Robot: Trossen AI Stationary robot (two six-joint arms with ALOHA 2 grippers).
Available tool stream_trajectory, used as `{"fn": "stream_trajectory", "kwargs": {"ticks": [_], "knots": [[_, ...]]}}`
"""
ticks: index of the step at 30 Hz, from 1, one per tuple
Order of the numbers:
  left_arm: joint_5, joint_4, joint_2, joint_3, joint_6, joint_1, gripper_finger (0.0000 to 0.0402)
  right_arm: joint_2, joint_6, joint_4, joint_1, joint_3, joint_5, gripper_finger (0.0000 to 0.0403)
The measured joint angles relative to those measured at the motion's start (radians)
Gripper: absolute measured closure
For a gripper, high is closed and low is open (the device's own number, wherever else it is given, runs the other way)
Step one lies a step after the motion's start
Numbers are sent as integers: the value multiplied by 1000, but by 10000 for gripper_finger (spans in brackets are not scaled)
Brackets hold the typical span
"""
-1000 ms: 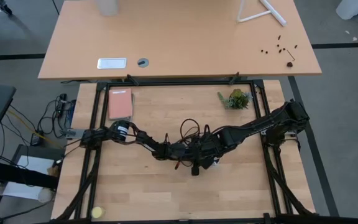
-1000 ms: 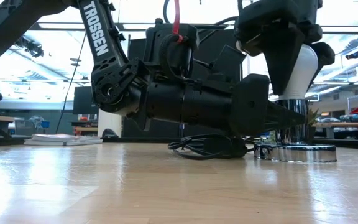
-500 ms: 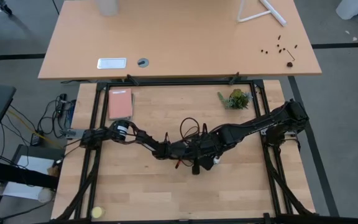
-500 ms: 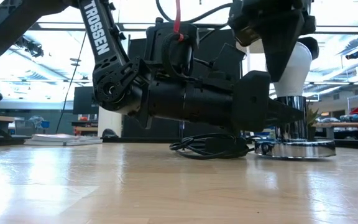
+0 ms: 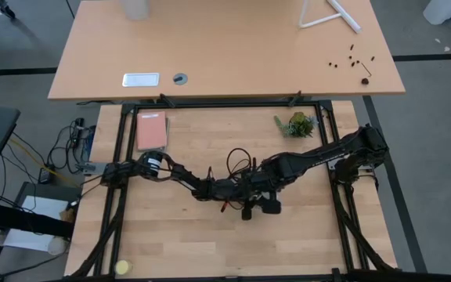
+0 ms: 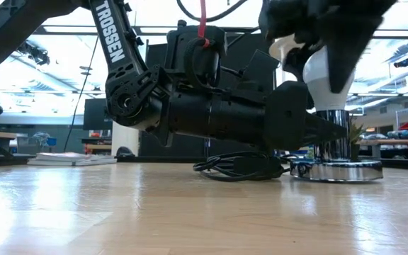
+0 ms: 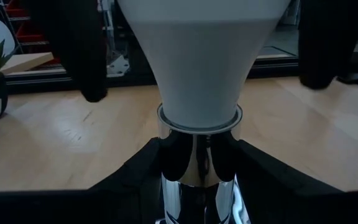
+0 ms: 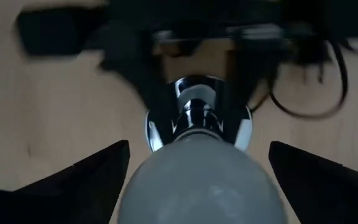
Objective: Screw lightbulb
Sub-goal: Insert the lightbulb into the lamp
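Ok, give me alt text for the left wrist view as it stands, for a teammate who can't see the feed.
A white lightbulb stands upright in a shiny chrome socket, filling the middle of the picture, with the left gripper shut on the socket from both sides. Two dark fingers of the other arm stand apart from the bulb on either side, over a wooden table.

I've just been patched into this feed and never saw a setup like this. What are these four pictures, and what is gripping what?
Two dark robot arms work at a wooden table. One picture looks straight down, one looks level across the tabletop, and one camera rides on each wrist. The left gripper has its jaws clamped on the chrome socket, steadying it. The white lightbulb stands upright in that socket. The right gripper sits over the bulb with its jaws open, clear of the glass. A black cord lies behind.
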Motion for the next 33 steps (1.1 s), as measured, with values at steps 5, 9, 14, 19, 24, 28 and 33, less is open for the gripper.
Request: {"fn": "stream_trajectory", "kwargs": {"ticks": [5,9,14,19,24,28,33], "knots": [[2,-3,0,0,0,0,223,0,-322,-1,7,0,-33,11],[2,-3,0,-1,0,0,223,0,-550,-1,11,0,-33,11],[2,-5,0,-1,0,-1,223,-1,-860,-2,11,1,-31,11],[2,-13,1,-1,0,-1,223,0,-1122,-5,18,1,-6,11],[2,-17,1,-1,1,-1,223,1,-1294,-28,23,1,-4,15],[2,-20,1,-1,1,-1,223,4,-1345,-24,21,1,-4,29],[0,-20,1,-1,2,-1,223,39,-1396,-22,17,-3,-4,47]]}}
